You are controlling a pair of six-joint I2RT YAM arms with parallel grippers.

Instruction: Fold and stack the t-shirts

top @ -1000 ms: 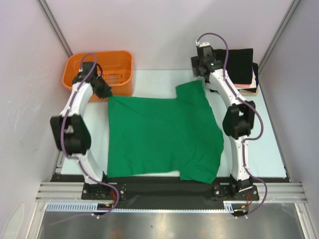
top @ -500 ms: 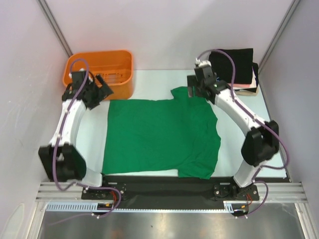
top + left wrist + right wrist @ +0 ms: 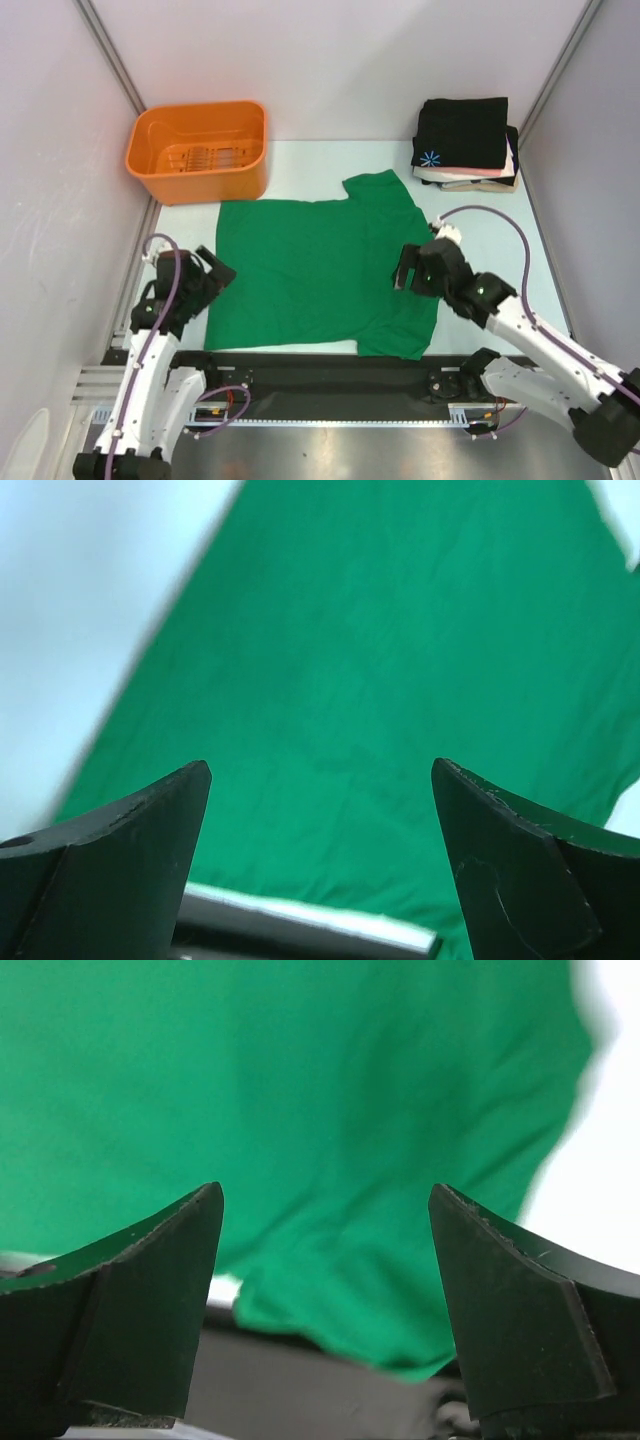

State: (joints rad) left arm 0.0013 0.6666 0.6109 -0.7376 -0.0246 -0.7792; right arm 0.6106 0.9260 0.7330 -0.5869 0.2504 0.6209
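On the table (image 3: 480, 215), green t-shirt (image 3: 320, 265) flat, left claw (image 3: 217, 274) wide beside it, right claw (image 3: 402, 270) wide, apparently above

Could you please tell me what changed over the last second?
The left gripper and right gripper released the bright green cloth t-shirt at its far edge and drew back toward their bases, jaws open. The shirt stayed spread flat; the orange plastic basket and the folded black-topped stack stayed put.

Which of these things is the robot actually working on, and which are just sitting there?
Part of the job:
- green shirt, spread flat on the table
- black shirt, folded, on top of the stack
- lighter folded shirts under it

Just lying about:
- orange basket in the far left corner
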